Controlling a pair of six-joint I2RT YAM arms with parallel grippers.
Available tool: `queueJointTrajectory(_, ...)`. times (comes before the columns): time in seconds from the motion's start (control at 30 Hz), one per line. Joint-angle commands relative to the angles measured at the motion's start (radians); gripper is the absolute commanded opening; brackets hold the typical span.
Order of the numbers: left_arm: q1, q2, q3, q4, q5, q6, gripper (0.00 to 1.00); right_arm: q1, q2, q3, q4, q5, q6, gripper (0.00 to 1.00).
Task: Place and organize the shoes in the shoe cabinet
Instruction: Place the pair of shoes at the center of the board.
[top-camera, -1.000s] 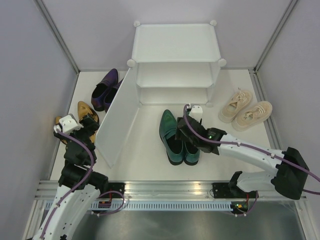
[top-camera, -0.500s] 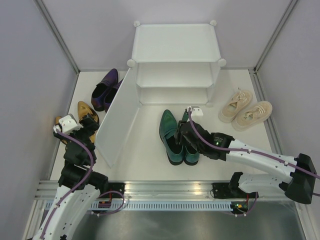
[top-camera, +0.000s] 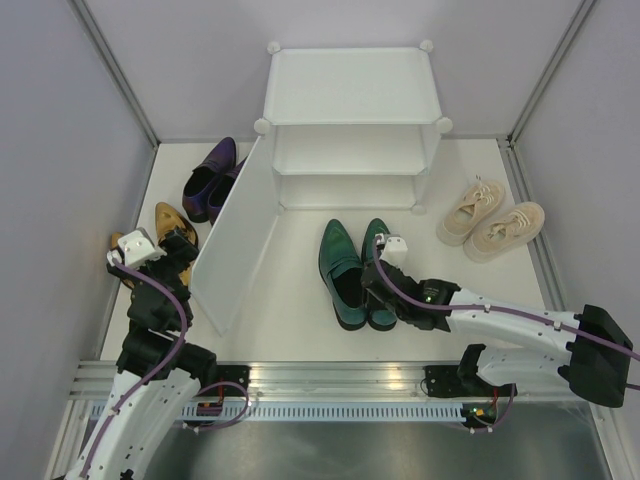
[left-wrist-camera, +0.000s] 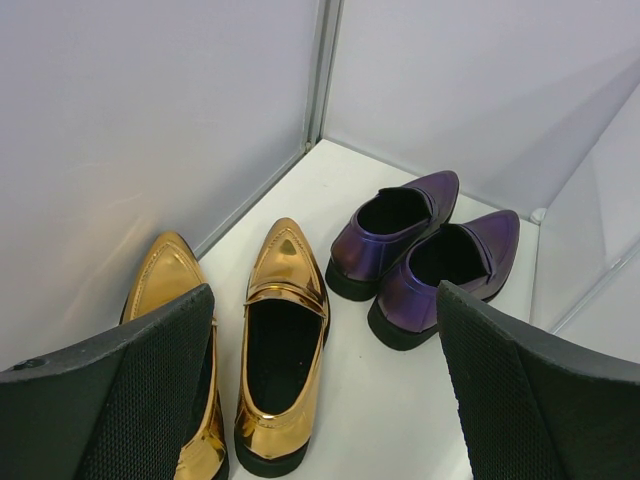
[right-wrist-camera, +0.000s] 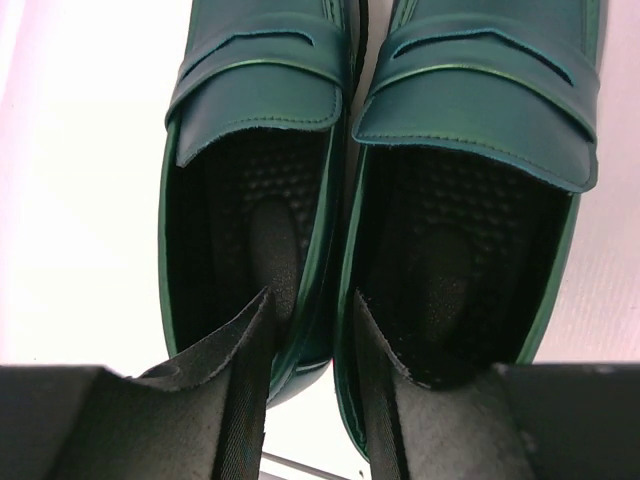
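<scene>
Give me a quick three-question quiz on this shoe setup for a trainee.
1. True or false: the left gripper is open above the gold loafers.
2. The right gripper reaches into which pair? A purple shoes, B green loafers, C beige sneakers.
3. How many pairs stand inside the shoe cabinet?
Key: 1 true; 2 B; 3 none.

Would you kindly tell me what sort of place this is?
Probably a robotics test booth, not a home: bare panel walls enclose a white table, with arms bolted to an aluminium rail.
</scene>
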Motion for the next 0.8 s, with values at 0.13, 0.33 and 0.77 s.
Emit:
queueJointTrajectory(0.13,-0.004,-0.003,0.032,0.008,0.000,-0.026,0.94,0.006,0.001,-0.013,0.053,-0.002,0.026,0.39)
queueJointTrajectory(0.33,-0.004,-0.003,0.032,0.008,0.003,-0.027,0.94,0.038,0.015,0.089,-0.061,0.116,0.019,0.53)
queueJointTrajectory(0.77,-0.004,-0.005,0.032,0.007,0.002,-0.027,0.94,0.059,0.071,0.123,-0.078,0.148,0.017,0.36)
